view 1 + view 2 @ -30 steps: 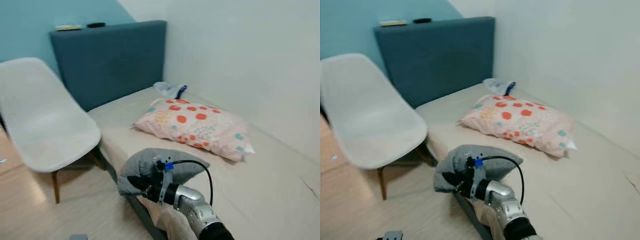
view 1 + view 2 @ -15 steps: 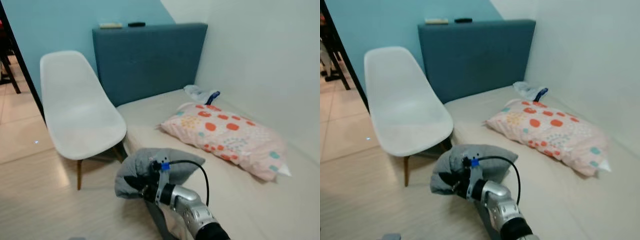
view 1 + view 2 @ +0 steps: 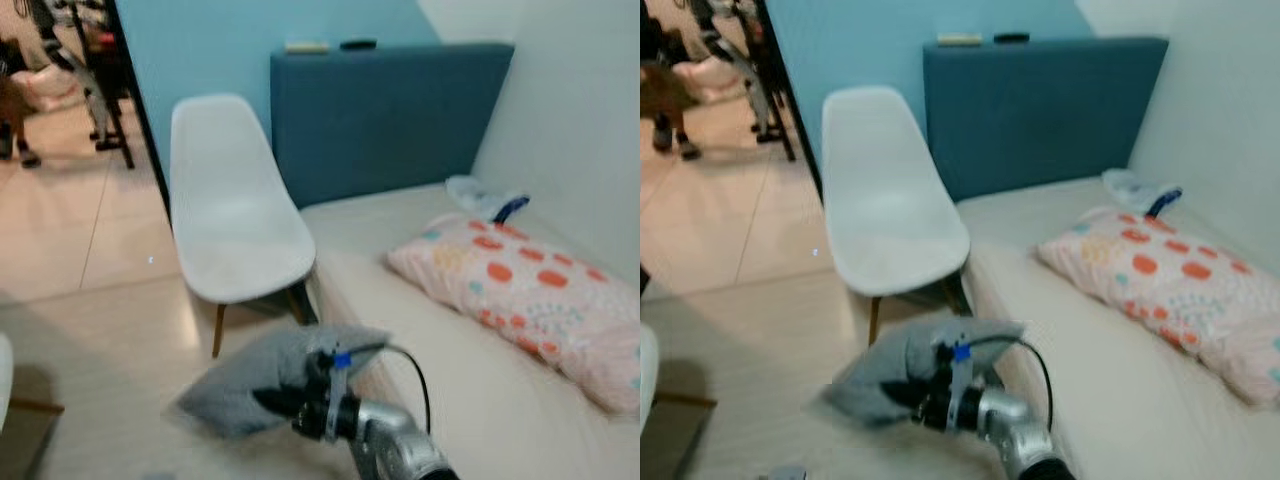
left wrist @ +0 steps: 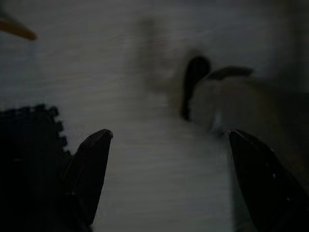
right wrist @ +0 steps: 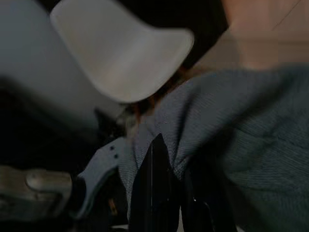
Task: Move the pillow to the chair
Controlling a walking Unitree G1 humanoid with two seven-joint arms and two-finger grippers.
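The right gripper [image 3: 285,402] pinches a soft grey knitted pillow [image 3: 255,385], held above the pale wood floor [image 3: 110,340] beside the bed [image 3: 450,350]. The smooth white moulded chair [image 3: 235,225] stands near. The left gripper [image 4: 166,179] hangs with fingers spread.

right arm: I reach forward and low across my front, silver wrist bent leftward | right gripper [image 3: 272,402]: my black fingers [image 5: 153,193] are clamped together on the grey pillow [image 3: 255,385], carried in the air | left gripper [image 4: 169,179]: fingers spread wide apart, pointing down, holding nothing
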